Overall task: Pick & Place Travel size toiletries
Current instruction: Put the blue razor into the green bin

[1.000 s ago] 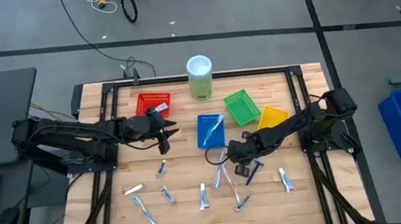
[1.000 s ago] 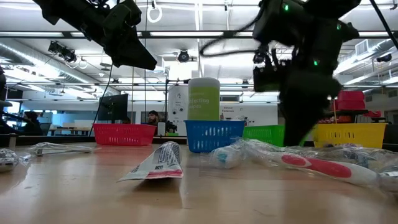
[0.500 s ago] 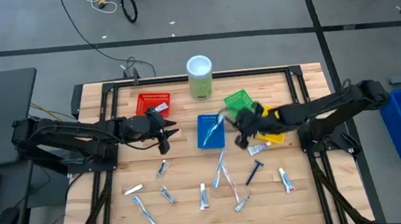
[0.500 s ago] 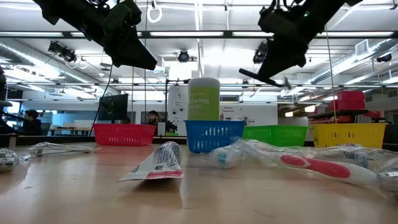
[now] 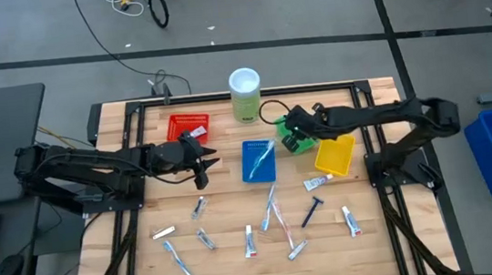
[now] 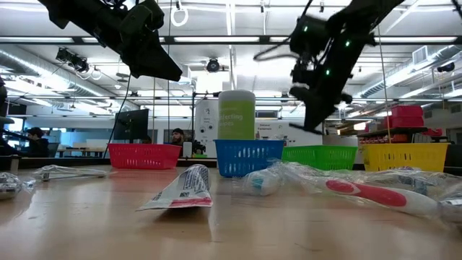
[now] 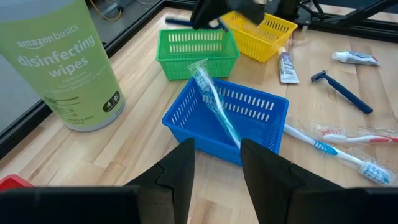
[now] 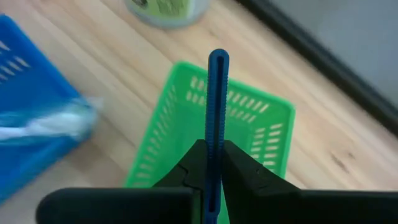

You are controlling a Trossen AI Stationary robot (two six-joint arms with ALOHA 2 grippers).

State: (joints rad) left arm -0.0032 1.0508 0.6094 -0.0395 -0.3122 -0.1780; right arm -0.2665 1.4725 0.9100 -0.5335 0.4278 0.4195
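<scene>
One canister (image 7: pixel 59 59) label: "amazonbasics disinfecting wipes".

Wooden table (image 5: pixel 138 158) with four mesh baskets (image 5: pixel 188 124), wipes canister (image 5: pixel 245 94), scattered toiletries (image 5: pixel 277 218).

red basket (image 5: pixel 188 123), slotted green basket (image 8: pixel 214 149), yellow basket (image 5: pixel 334 155), blue basket (image 7: pixel 227 118), seemingly blue razor handle (image 8: pixel 217 93), pale-green wipes canister (image 7: pixel 59 59)

The right gripper (image 5: pixel 289 126) hangs over the nearest basket (image 5: pixel 298 132), a razor (image 8: pixel 217 106) clamped roughly level between its fingers. Behind it stands the wipes canister (image 5: pixel 245 94); to its left sits a basket holding a wrapped toothbrush (image 5: pixel 260 161); to its right another basket (image 5: pixel 334 156). Before it, loose toiletries (image 5: pixel 277 218) lie on the table (image 5: pixel 226 208). The left gripper (image 5: pixel 205 163) hovers well left
</scene>
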